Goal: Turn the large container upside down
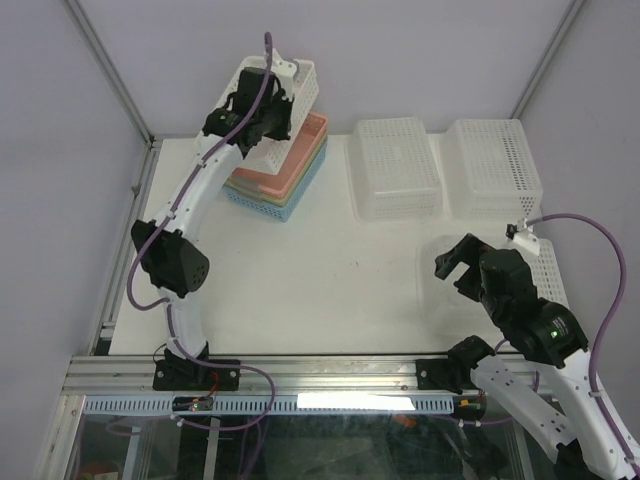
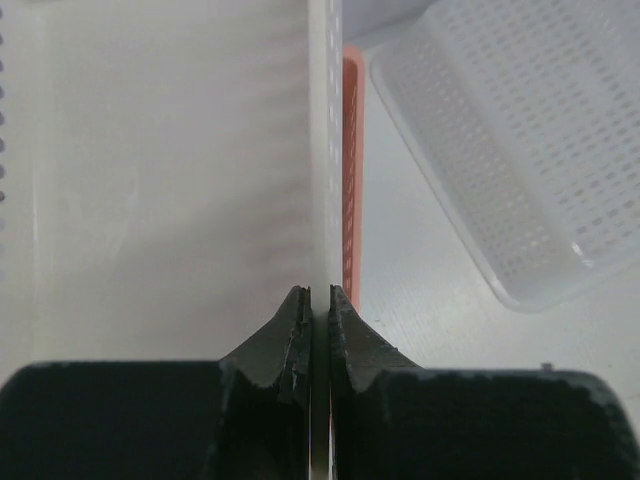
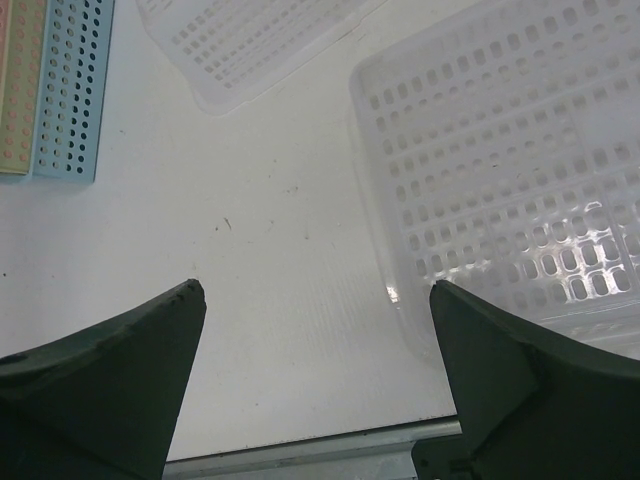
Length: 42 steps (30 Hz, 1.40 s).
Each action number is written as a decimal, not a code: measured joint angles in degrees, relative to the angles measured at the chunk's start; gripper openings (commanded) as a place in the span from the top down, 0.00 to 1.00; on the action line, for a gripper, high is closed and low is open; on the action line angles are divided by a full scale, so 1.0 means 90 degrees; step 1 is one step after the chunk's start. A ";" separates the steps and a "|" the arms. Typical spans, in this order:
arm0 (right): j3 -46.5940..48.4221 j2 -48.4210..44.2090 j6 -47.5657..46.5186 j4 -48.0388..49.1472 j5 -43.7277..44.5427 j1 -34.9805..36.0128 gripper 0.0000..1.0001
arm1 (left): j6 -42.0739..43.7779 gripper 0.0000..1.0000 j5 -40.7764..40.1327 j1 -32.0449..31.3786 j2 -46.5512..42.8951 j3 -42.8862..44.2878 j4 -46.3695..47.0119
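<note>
My left gripper (image 1: 265,110) is shut on the wall of the large white perforated container (image 1: 290,90) and holds it tilted, in the air, above a stack of pink and blue baskets (image 1: 285,180) at the back left. In the left wrist view the jaws (image 2: 318,292) pinch the thin white wall (image 2: 170,180), with an orange basket rim (image 2: 351,170) just behind it. My right gripper (image 1: 455,262) is open and empty, high over the table at the front right; it also shows in the right wrist view (image 3: 315,290).
Two white baskets (image 1: 397,168) (image 1: 493,165) lie bottom up at the back right. Another white basket (image 3: 510,150) sits at the right edge beside my right gripper, partly under that arm (image 1: 548,268). The table's metal front rail (image 3: 300,455) is just below the right jaws.
</note>
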 measured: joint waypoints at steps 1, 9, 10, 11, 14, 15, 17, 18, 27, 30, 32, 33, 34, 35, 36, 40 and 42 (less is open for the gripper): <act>0.0000 0.0000 0.0000 0.0002 -0.0005 0.0000 0.01 | -0.0024 1.00 -0.0005 0.0000 -0.0153 0.0073 -0.0019; -0.0095 0.0095 -0.0029 0.0192 0.0005 0.0000 0.01 | -0.1345 1.00 0.0918 -0.0010 -0.2538 -0.0750 0.1008; -0.0095 0.0131 -0.0046 0.0204 0.0027 0.0000 0.01 | -0.1676 1.00 0.1144 -0.0019 -0.2946 -0.1209 0.1372; -0.0090 0.0185 -0.0068 0.0206 0.0090 0.0000 0.01 | -0.2113 1.00 0.1387 -0.0056 -0.3412 -0.1824 0.1870; 0.0017 0.0306 -0.0158 0.0104 0.0350 0.0000 0.01 | -0.3351 1.00 0.1928 -0.0287 -0.4495 -0.3587 0.3133; 0.0121 0.0333 -0.0202 0.0039 0.0474 0.0000 0.01 | -0.3660 1.00 0.2057 -0.0391 -0.4692 -0.4002 0.3398; 0.0413 0.0325 -0.0306 -0.0070 0.0770 0.0000 0.01 | -0.4362 1.00 0.2254 -0.0741 -0.4979 -0.4957 0.4056; 0.0544 0.0291 -0.0350 -0.0085 0.0886 0.0000 0.01 | -0.4631 1.00 0.2344 -0.0920 -0.5020 -0.5309 0.4289; 0.1336 -0.0333 -0.0682 -0.0104 0.2028 0.0000 0.01 | -0.7553 1.00 0.2526 -0.2212 -0.5275 -0.8641 0.7728; 0.1336 -0.0333 -0.0699 -0.0134 0.2074 0.0000 0.01 | -0.8446 1.00 0.2526 -0.2220 -0.5112 -0.9126 0.9056; 0.1336 -0.0328 -0.0695 -0.0180 0.2072 0.0000 0.01 | -0.9027 1.00 0.2509 -0.2256 -0.4801 -0.9287 1.0134; 0.1336 -0.0328 -0.0690 -0.0211 0.2069 0.0000 0.01 | -0.9289 1.00 0.2467 -0.2276 -0.4614 -0.9362 1.0654; 0.1336 -0.0328 -0.0678 -0.0236 0.2067 0.0000 0.01 | -0.9573 1.00 0.2397 -0.2322 -0.4396 -0.9462 1.1193; 0.1333 -0.0328 -0.0670 -0.0250 0.2059 0.0000 0.01 | -0.9816 1.00 0.2348 -0.2380 -0.4197 -0.9566 1.1616; 0.1333 -0.0328 -0.0663 -0.0260 0.2047 0.0000 0.01 | -1.0059 1.00 0.2300 -0.2448 -0.3980 -0.9692 1.2031; 0.1314 -0.0328 -0.0631 -0.0277 0.2018 0.0000 0.01 | -1.0727 1.00 0.2191 -0.2640 -0.3123 -0.9918 1.2913; 0.1285 -0.0328 -0.0617 -0.0294 0.1984 0.0000 0.01 | -1.0926 1.00 0.2159 -0.2691 -0.2773 -0.9938 1.3087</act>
